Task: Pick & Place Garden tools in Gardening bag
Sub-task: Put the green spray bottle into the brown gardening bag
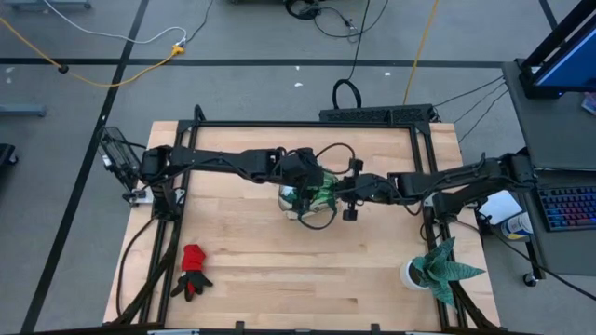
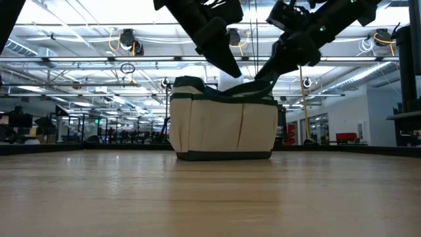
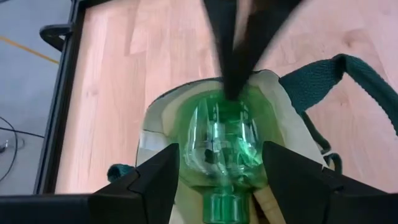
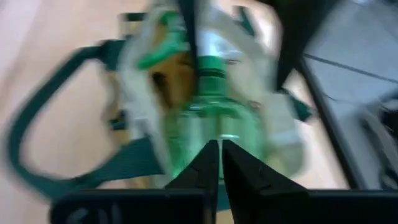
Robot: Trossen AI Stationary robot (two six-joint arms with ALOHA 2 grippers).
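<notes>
Green spray bottle [image 3: 222,144] sits inside the gardening bag [image 2: 223,125] in the middle of the desk [image 1: 279,270]. Left gripper [image 3: 217,177] is partly open above it. Right gripper [image 4: 220,163] is closed, holding nothing.

No legible text, label, brand, number or sign is showing in any view. The green spray bottle [image 3: 221,146] and the gardening bag [image 2: 223,122] are carrying no readable marking, and distant signs in the room behind the surface [image 2: 210,197] are appearing too small to read.
</notes>
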